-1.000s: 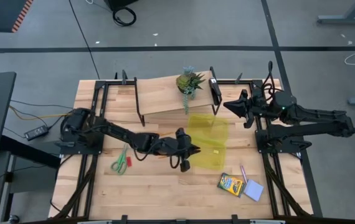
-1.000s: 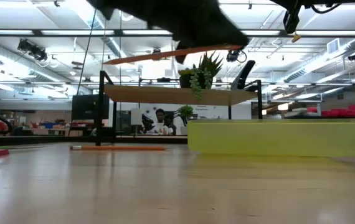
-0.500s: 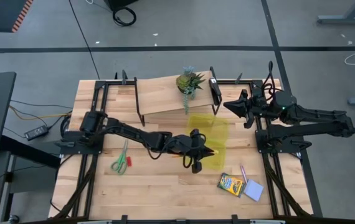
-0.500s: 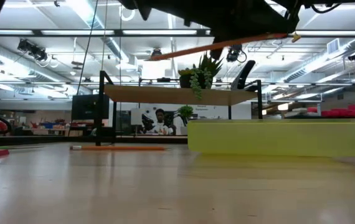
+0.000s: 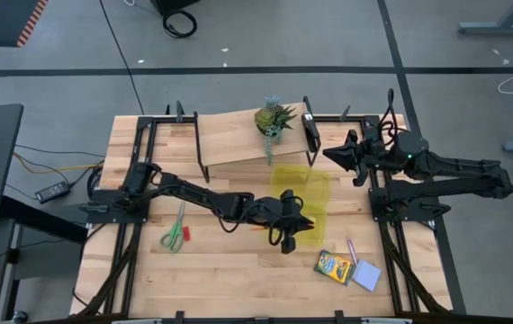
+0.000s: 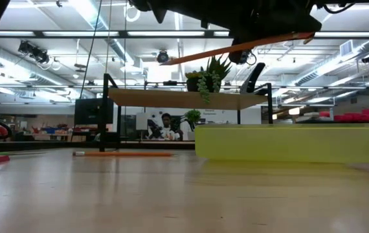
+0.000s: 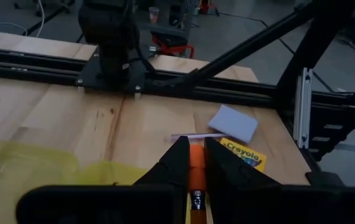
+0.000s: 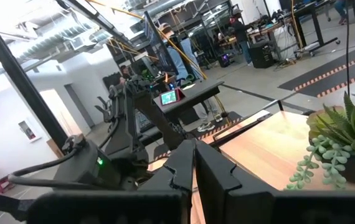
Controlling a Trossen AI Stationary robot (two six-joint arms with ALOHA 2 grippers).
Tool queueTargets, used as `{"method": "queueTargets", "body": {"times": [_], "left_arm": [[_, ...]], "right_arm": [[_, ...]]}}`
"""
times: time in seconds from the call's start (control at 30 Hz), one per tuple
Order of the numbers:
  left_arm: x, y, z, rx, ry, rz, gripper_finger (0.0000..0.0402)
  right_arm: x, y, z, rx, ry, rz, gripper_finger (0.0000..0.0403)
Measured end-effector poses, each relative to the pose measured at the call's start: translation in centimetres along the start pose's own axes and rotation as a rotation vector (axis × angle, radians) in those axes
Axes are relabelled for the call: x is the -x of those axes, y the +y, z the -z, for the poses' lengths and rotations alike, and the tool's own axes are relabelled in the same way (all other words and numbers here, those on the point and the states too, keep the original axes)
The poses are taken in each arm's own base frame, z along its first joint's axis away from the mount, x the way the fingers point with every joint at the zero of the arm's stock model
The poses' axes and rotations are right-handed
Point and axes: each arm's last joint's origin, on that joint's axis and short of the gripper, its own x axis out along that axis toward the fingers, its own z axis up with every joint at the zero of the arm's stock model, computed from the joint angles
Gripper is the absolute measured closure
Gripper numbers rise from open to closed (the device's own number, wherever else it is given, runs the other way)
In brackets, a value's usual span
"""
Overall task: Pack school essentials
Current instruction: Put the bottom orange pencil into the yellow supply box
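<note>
High view shows left gripper [image 5: 297,222] above the translucent yellow pouch [image 5: 303,212] at mid-bench, clenched on an orange pencil [image 7: 195,180] held off the surface. Potted plant [image 5: 273,119] on a raised wooden shelf [image 5: 234,139] along the far edge. Green-handled scissors [image 5: 175,234] toward the left edge; second orange pencil [image 6: 123,154] flat on the bench. Crayon box [image 5: 334,266], pink pen [image 5: 352,251] and blue notepad [image 5: 366,275] near the near right corner, apart from the pouch. Right gripper [image 5: 330,152] clenched, empty, raised by the right edge.
</note>
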Motion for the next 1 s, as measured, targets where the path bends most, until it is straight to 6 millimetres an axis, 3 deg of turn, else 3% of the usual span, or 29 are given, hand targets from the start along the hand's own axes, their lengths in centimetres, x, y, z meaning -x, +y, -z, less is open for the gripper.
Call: {"method": "queueTargets", "body": {"times": [0.37, 0.73, 1.0], "left_arm": [[0.0, -0.1, -0.1, -0.026, -0.014, 0.01, 0.0365], [-0.1, 0.5, -0.4, -0.096, -0.034, 0.001, 0.0363], [-0.1, 0.7, -0.9, -0.096, -0.069, 0.038, 0.0365]], "right_arm": [[0.0, 0.0, 0.0, 0.007, 0.003, -0.002, 0.038], [1.1, 1.7, -3.8, 0.173, 0.045, 0.045, 0.038], [1.2, 1.7, -3.8, 0.176, 0.062, 0.055, 0.038]]}}
